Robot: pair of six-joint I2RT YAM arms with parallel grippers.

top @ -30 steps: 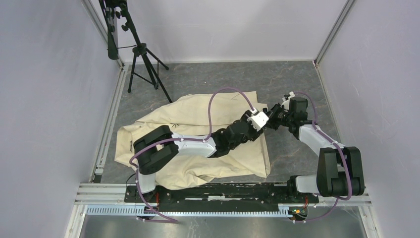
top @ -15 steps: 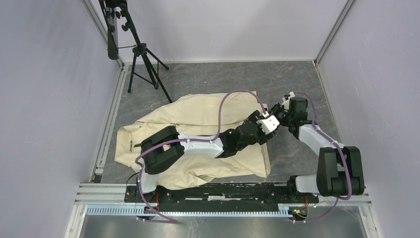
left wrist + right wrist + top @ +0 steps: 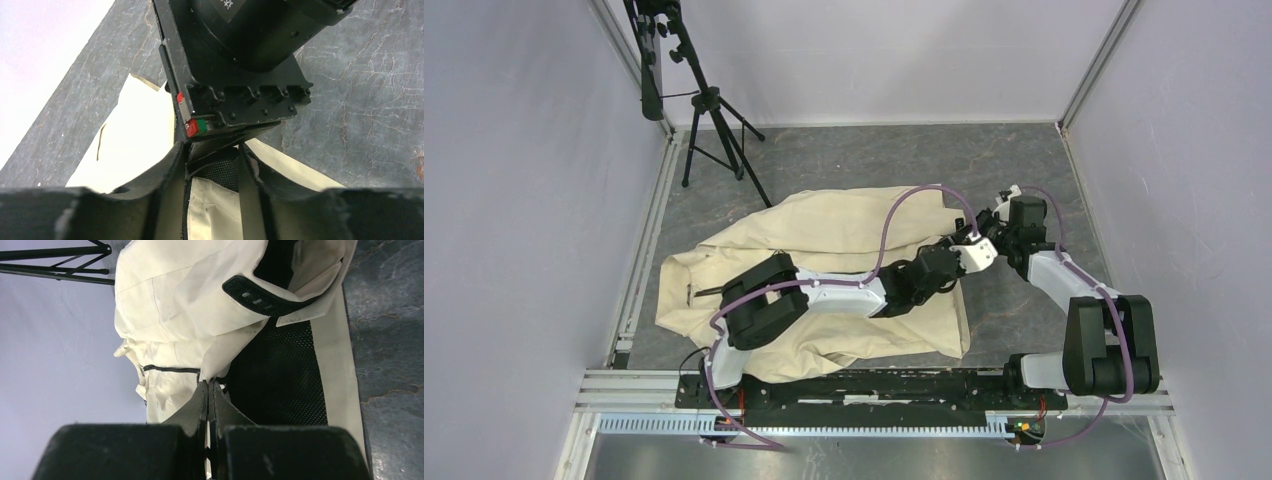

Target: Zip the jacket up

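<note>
Veined grey stone floor [image 3: 874, 155], wrinkled cream jacket [image 3: 824, 225]; black mesh lining [image 3: 285, 372]

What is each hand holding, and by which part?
The right hand pinches the jacket by its open front edge, beside the black mesh lining. The left hand straddles that edge, open.

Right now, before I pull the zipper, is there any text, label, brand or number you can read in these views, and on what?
Nothing can be read in full.
White print on the black housing, left wrist view: cut off by the frame edge, unreadable.
Pale marks on the black tab of the jacket: too small to read.
Red and green patches: no writing.
</note>
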